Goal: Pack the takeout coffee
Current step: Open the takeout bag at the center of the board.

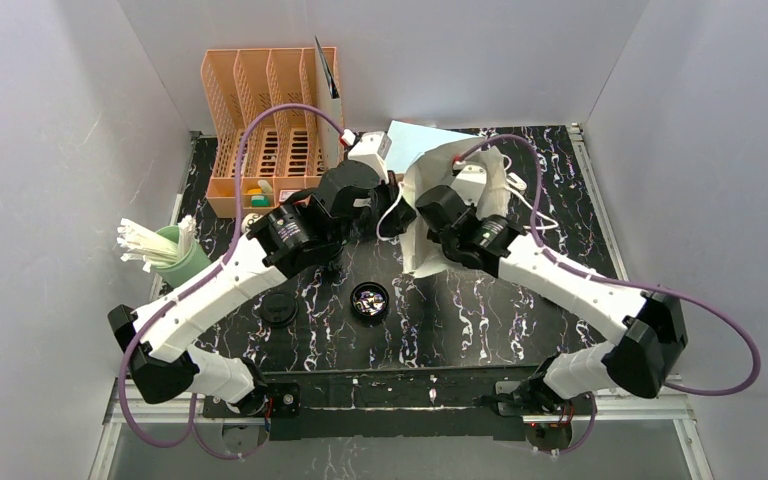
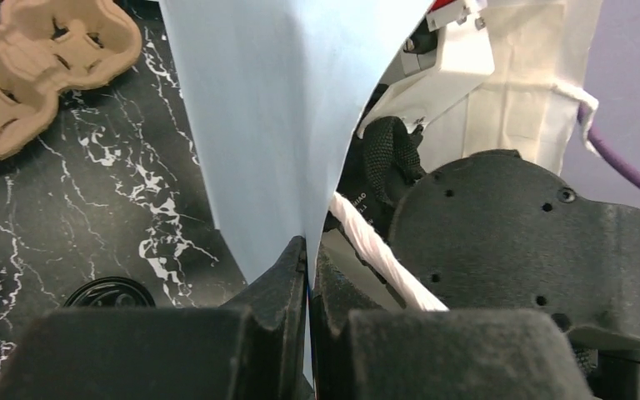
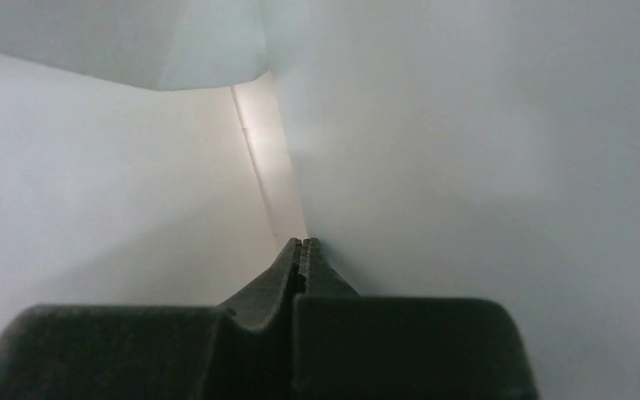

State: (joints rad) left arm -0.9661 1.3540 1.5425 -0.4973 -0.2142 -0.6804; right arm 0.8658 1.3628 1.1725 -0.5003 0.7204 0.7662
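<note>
The left gripper (image 2: 308, 250) has its jaws pressed together on the lower edge of the light-blue paper bag (image 2: 275, 125), with the sheet pinched between the tips. Just right of that grip, a white twisted handle (image 2: 375, 246) runs slantwise past the black housing of the other arm. Some small pale lettering on the black part beside the handle is too small to read.

The right gripper (image 3: 302, 243) is inside the bag, with pale paper filling its wrist view on every side. Its jaws are closed tight. A creased fold of the bag's wall runs straight down behind the tips, which hold nothing.

Seen from above, the bag stands at the far middle of the black marbled table (image 1: 460, 310), with both arms reaching to it.

The takeout coffee is outside the bag, on the near side of the table between the two arms. A lidded cup (image 1: 278, 307) sits just beside the left forearm. To its right is a second dark cup (image 1: 369, 300) whose top shows pale glints, and I cannot tell whether it has a lid.

A brown pulp carrier (image 2: 33, 67) lies flat on the table, apart from the bag. An orange organiser (image 1: 260, 110) stands at the far left. A green cup of white sticks (image 1: 185, 260) stands at the left edge.
</note>
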